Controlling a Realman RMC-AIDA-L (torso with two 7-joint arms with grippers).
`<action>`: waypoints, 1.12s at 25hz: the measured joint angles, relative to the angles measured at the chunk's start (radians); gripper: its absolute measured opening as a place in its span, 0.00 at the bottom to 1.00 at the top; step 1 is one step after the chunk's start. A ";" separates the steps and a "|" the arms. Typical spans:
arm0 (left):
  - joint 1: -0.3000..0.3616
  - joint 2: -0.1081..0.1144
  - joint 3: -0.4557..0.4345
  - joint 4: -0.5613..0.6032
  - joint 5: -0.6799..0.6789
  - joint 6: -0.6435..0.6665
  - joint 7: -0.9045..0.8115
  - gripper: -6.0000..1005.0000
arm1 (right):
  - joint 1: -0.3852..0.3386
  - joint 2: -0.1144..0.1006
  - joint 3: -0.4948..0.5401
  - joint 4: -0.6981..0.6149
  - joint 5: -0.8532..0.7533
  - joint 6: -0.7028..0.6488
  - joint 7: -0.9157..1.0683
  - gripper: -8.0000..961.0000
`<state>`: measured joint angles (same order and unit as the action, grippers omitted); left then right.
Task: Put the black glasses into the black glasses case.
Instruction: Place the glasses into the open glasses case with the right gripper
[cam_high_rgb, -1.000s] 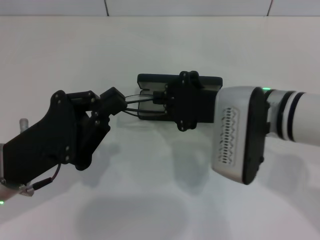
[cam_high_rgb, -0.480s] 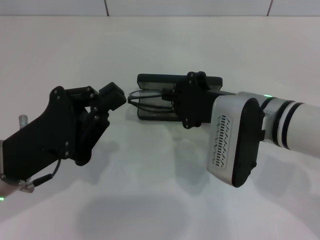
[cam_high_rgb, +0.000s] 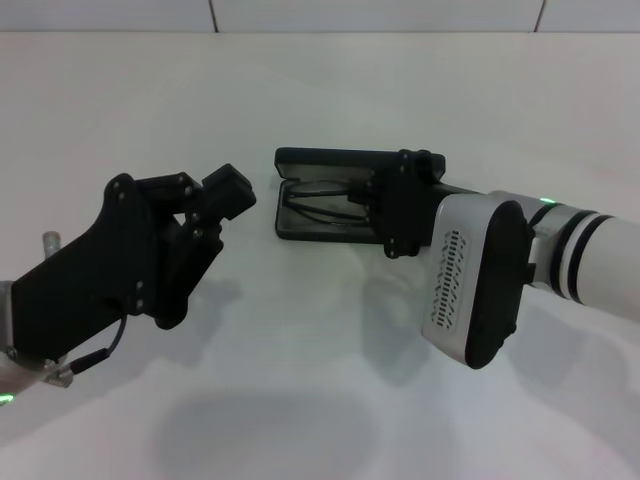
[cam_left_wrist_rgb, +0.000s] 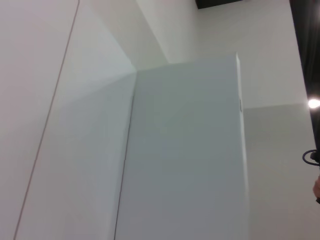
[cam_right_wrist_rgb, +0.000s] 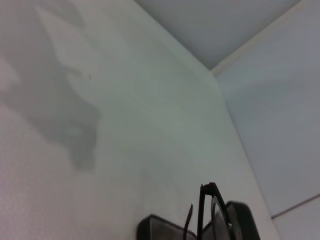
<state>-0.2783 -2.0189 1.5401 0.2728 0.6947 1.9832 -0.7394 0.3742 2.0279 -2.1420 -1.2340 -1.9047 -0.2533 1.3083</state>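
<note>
The black glasses case (cam_high_rgb: 322, 158) lies open at the table's middle, its lid raised at the far side. The black glasses (cam_high_rgb: 318, 205) are just over its tray, temple arms pointing left. My right gripper (cam_high_rgb: 376, 206) reaches in from the right and is shut on the right end of the glasses, over the case. The right wrist view shows the glasses (cam_right_wrist_rgb: 206, 210) just above the case (cam_right_wrist_rgb: 160, 227). My left gripper (cam_high_rgb: 226, 208) hangs left of the case, shut and empty, a short gap from the temple tips.
The white table (cam_high_rgb: 300, 90) runs back to a white wall. The right arm's white forearm (cam_high_rgb: 470, 280) hangs over the table's right side. The left wrist view shows only wall and ceiling.
My left gripper has stayed shut and hardly moved. My right gripper has carried the glasses to the right and down towards the open case.
</note>
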 joint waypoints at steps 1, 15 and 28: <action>-0.002 0.000 0.000 -0.003 0.000 0.000 0.000 0.05 | 0.001 0.000 -0.001 0.006 0.000 0.006 -0.001 0.12; -0.010 -0.004 0.000 -0.007 0.006 -0.002 0.001 0.05 | 0.045 0.000 -0.041 0.081 -0.001 0.084 -0.006 0.12; -0.010 -0.005 0.000 -0.019 0.006 -0.003 0.005 0.05 | 0.084 0.000 -0.098 0.144 0.021 0.170 0.001 0.13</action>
<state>-0.2884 -2.0237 1.5401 0.2540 0.7010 1.9802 -0.7339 0.4587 2.0279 -2.2401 -1.0896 -1.8838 -0.0834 1.3097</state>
